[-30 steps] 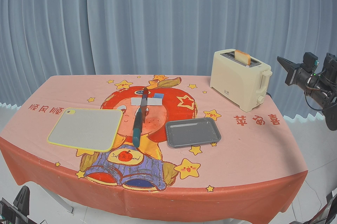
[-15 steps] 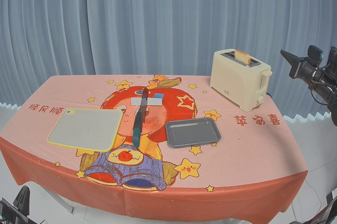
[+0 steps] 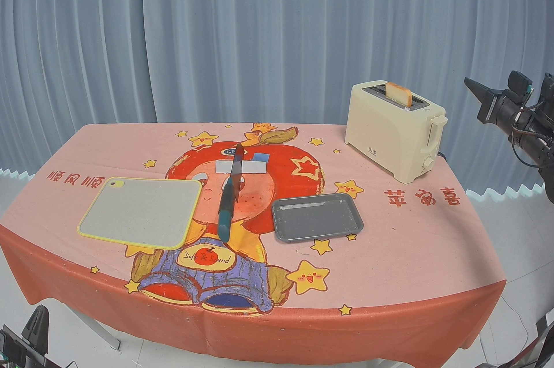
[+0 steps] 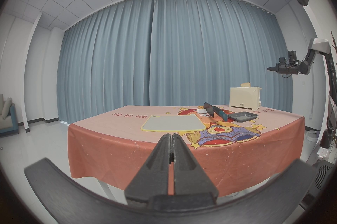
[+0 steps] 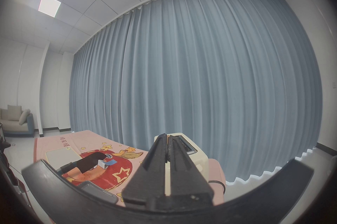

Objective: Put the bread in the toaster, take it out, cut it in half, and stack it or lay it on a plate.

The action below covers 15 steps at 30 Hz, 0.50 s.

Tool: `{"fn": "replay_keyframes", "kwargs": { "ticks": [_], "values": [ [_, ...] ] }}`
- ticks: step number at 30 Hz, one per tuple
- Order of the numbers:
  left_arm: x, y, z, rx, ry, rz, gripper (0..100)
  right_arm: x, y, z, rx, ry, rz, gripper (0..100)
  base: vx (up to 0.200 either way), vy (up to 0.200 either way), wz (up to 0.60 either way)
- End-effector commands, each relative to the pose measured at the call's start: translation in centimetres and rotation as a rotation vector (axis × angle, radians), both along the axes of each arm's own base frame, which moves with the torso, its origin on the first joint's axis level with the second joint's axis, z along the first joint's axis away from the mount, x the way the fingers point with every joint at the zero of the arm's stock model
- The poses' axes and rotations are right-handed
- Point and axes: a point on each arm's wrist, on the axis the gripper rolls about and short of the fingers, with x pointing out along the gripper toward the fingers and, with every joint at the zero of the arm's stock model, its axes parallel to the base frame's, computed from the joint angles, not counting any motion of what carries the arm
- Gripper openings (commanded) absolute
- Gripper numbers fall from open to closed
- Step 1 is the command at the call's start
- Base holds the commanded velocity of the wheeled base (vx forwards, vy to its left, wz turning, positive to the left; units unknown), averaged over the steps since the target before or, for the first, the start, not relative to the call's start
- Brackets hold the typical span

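A toasted bread slice [image 3: 399, 93] stands up out of the slot of the cream toaster [image 3: 395, 132] at the table's back right. My right gripper [image 3: 470, 83] hangs shut and empty in the air to the right of the toaster, above its top, pointing toward it. From the right wrist, the shut fingers [image 5: 167, 144] line up over the toaster [image 5: 196, 156]. A grey plate [image 3: 317, 217] lies mid-table. My left gripper [image 4: 172, 142] is shut and empty, low in front of the table's left side. From there the bread [image 4: 245, 84] shows atop the toaster [image 4: 245, 97].
A grey cutting board with a yellow rim [image 3: 141, 211] lies front left. A teal-handled knife [image 3: 229, 193] leans on a white and blue rest [image 3: 245, 165] between board and plate. A blue curtain hangs behind the table. A cable trails behind the toaster.
My right gripper has drawn back up and to the right, away from the toaster. Bread, knife, board and plate have not moved.
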Motion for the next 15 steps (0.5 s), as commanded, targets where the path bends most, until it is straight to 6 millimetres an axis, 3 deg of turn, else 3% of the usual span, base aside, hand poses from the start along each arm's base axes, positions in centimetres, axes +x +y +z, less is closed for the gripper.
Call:
{"fn": "replay_keyframes", "kwargs": {
  "ticks": [1,15],
  "values": [
    [0.1,0.0,-0.5,0.000,0.017,0.001,0,0.7,-0.2,-0.6,-0.002,0.018,-0.006,0,0.000,0.000,0.00],
    [0.1,0.0,-0.5,0.000,0.017,0.001,0,2.0,-0.6,-2.2,-0.011,0.058,-0.014,0,0.000,0.000,0.00]
  ]
}}
